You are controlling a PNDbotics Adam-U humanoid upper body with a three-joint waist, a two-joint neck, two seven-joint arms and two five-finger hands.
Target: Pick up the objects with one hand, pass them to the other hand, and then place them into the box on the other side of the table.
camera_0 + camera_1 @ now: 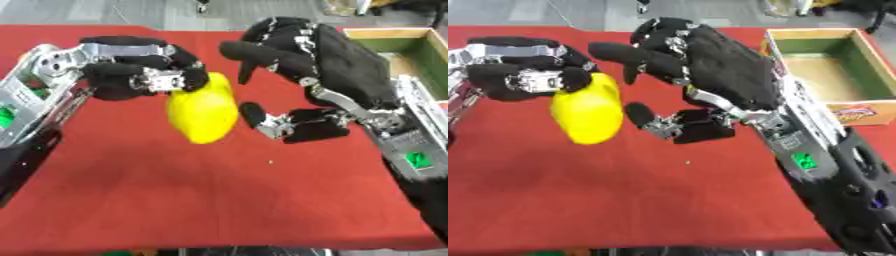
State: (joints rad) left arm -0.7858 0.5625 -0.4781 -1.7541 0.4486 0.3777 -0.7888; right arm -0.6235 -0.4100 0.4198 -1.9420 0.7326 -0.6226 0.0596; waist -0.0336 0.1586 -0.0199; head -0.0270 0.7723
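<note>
A yellow rounded object [204,111] hangs above the red table [219,200], held at its top by my left hand [140,70], whose fingers curl round it. My right hand [710,70] is just to the right of it, fingers and thumb spread wide, the thumb tip close to the yellow object's side without closing on it. A cardboard box [833,65] with green inner walls stands at the table's right side, behind my right arm; it looks empty inside.
A printed label or packet [855,114] lies at the box's near side. Grey floor shows beyond the table's far edge.
</note>
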